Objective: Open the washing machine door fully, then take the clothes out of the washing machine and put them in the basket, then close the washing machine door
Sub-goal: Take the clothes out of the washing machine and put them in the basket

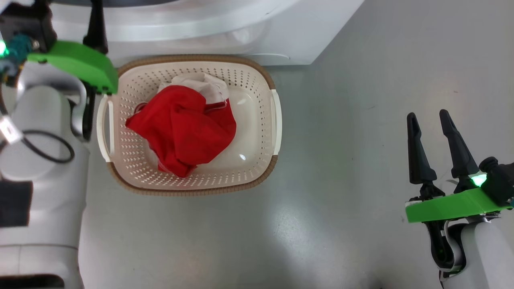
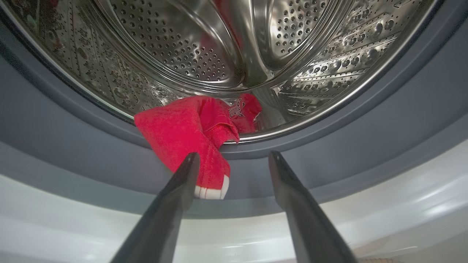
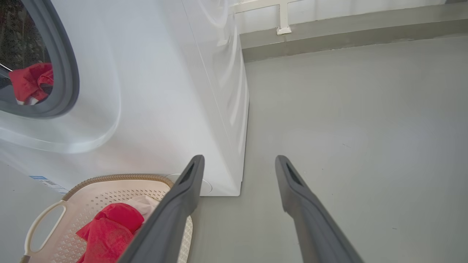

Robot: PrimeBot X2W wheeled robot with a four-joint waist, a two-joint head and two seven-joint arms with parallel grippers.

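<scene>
the drum mouth stands open, with wide room above and behind. a red garment lies over the lower grey ring, right before the left hand, whose fingers are spread apart. the basket sits just beside the washer front. clothes heap at its left and middle, leaving bare bottom at its right. bare floor spreads right of the basket, around the right hand, fingers apart.
</scene>
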